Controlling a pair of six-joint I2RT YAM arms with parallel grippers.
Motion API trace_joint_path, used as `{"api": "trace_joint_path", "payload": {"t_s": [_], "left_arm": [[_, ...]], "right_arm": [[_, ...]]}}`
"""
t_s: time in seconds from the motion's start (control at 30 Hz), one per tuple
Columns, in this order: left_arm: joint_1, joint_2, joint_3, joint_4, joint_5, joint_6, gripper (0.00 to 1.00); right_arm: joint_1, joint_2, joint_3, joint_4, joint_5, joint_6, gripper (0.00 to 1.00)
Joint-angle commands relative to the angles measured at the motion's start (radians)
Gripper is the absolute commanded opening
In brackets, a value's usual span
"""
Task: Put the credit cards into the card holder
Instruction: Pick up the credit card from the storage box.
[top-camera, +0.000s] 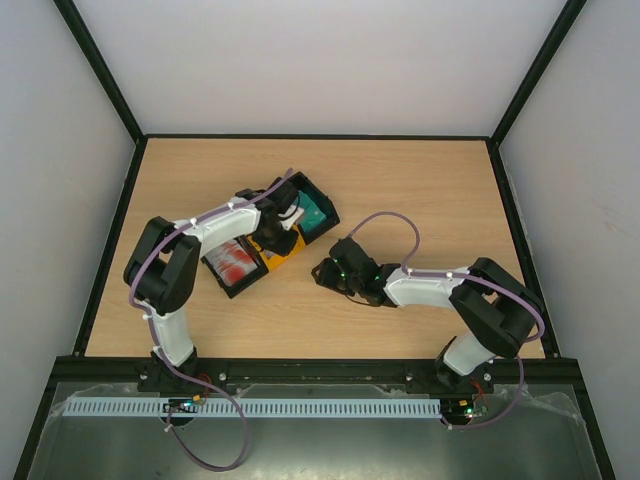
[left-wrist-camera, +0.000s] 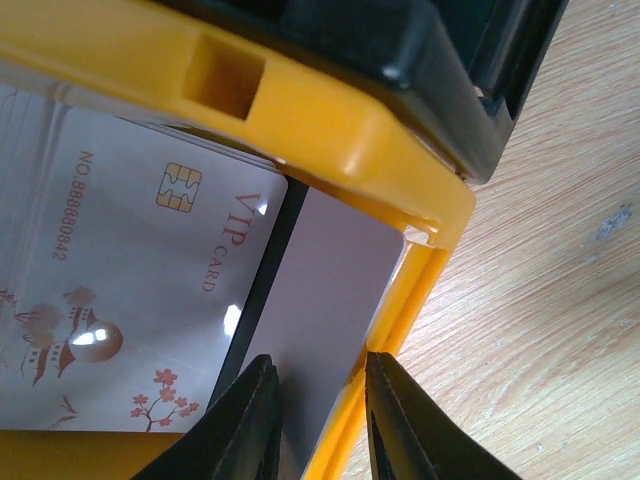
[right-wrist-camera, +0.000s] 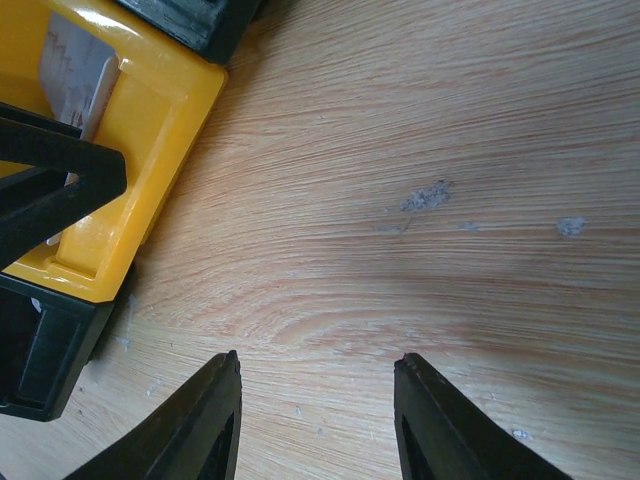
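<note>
Parked nearest, with right tool (right-wrist-camera: 318, 365) spread and empty over tabletop (right-wrist-camera: 420, 150), likely to leave room. Farther in, poised with left tool (left-wrist-camera: 318, 362) narrowly spread, pinching nothing, over cards (left-wrist-camera: 330, 270) in yellow tray (left-wrist-camera: 330, 110), seemingly lining up an edge grasp. No holder visible.

On the table (top-camera: 430, 200), left of centre, three trays are sitting side by side: near tray (top-camera: 212, 268) leftmost, middle tray (top-camera: 283, 250), far tray (top-camera: 330, 208) rightmost, credit cards (left-wrist-camera: 150, 250) lying inside the middle one. The left gripper (left-wrist-camera: 320, 400) is hanging over the middle tray, and the right gripper (right-wrist-camera: 318, 400) is hanging just right of it, above the table.
</note>
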Motion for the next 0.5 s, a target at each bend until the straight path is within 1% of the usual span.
{"api": "trace_joint_path", "payload": {"t_s": [0.0, 0.07, 0.2, 0.3, 0.33, 0.47], "left_arm": [[0.001, 0.007, 0.008, -0.011, -0.005, -0.014, 0.26], [0.003, -0.001, 0.013, -0.008, -0.009, -0.013, 0.27], [0.002, -0.002, 0.021, -0.011, -0.018, -0.005, 0.34], [0.002, 0.011, 0.016, -0.015, -0.022, 0.003, 0.36], [0.001, 0.015, 0.012, -0.015, -0.013, 0.007, 0.35], [-0.004, 0.009, -0.002, -0.014, -0.001, 0.021, 0.25]], "right_arm": [[0.006, -0.019, -0.011, -0.017, 0.035, 0.003, 0.42], [0.006, -0.019, -0.010, -0.017, 0.035, 0.003, 0.42], [0.005, -0.021, -0.008, -0.018, 0.035, 0.003, 0.42], [0.006, -0.023, -0.009, -0.020, 0.038, 0.001, 0.42], [0.006, -0.024, -0.010, -0.021, 0.039, 0.001, 0.42], [0.006, -0.023, -0.010, -0.021, 0.041, 0.001, 0.42]]}}
